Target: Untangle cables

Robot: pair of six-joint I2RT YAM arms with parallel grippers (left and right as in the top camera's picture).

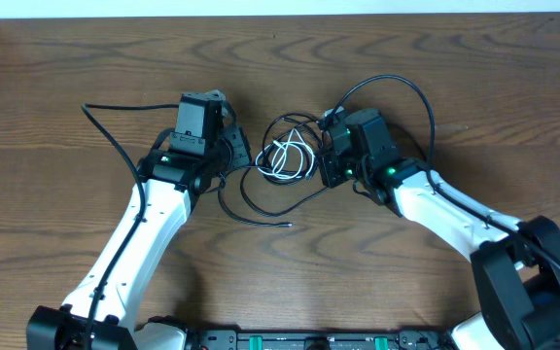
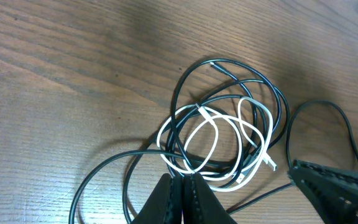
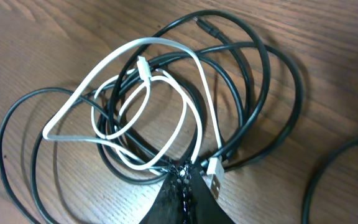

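Centrally, cables [image 1: 282,158] in round coil, tail twd robot.

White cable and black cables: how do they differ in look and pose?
The white cable curls in small loops at the tangle's middle; the black cables sweep wider loops around it. The white cable ends in a flat metal plug; a black cable end is slim. All are thin and intertwined on the table.

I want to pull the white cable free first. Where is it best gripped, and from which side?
Probably the pointed bend of the white cable at the left of the right wrist view: there it lies across a black cable, inside the outer loop of the black cables. Come straight down, jaws across the cord.
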